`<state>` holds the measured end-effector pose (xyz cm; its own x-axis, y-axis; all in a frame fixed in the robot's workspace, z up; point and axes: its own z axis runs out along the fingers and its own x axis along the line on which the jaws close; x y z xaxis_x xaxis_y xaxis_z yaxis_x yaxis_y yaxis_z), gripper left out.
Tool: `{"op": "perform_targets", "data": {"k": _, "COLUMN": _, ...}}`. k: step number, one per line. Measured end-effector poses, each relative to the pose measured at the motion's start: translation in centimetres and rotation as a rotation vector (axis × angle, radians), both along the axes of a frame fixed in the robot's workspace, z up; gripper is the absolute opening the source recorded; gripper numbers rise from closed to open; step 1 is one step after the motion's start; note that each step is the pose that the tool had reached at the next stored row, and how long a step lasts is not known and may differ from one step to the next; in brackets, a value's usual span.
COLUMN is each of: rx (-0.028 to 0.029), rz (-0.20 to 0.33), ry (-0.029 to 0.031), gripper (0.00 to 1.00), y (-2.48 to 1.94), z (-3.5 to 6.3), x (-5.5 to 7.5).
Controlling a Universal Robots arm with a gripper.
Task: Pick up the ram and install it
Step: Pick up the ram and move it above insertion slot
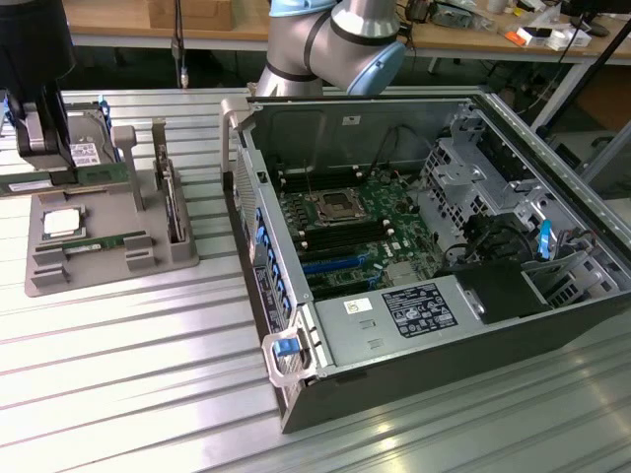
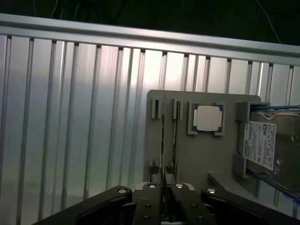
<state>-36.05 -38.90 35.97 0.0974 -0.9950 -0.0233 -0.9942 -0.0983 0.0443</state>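
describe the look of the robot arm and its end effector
The silver-grey tubular arm has light blue joint caps. Its end effector is black, with angular linkage fingers dotted with round silver pins.

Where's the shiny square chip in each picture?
Exterior view: the processor chip lies on the grey holder at the exterior view's left, apart from the computer case.
Wrist view: the processor chip sits on the grey holder, between the ram and the hard drive.
Shared landmark: the grey holder.

A lab: slotted aluminium table (image 1: 118, 374); cluttered workbench (image 1: 118, 20); opened computer case (image 1: 444, 379).
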Motion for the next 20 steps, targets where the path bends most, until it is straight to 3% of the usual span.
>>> {"op": "perform_targets", "data": {"k": 6, "rx": -0.0001, "rz": 0.000, "ry": 0.0000, "gripper": 0.14, "y": 0.00, "z": 1.23, "x": 0.0}}
{"op": "perform_targets", "data": {"k": 13, "rx": -0.0001, "rz": 0.000, "ry": 0.0001, "gripper": 0.14, "y": 0.00, "z": 1.99, "x": 0.1}}
{"op": "perform_targets", "data": {"k": 20, "rx": -0.0001, "rz": 0.000, "ry": 0.0000, "gripper": 0.14, "y": 0.00, "z": 3.57, "x": 0.1}}
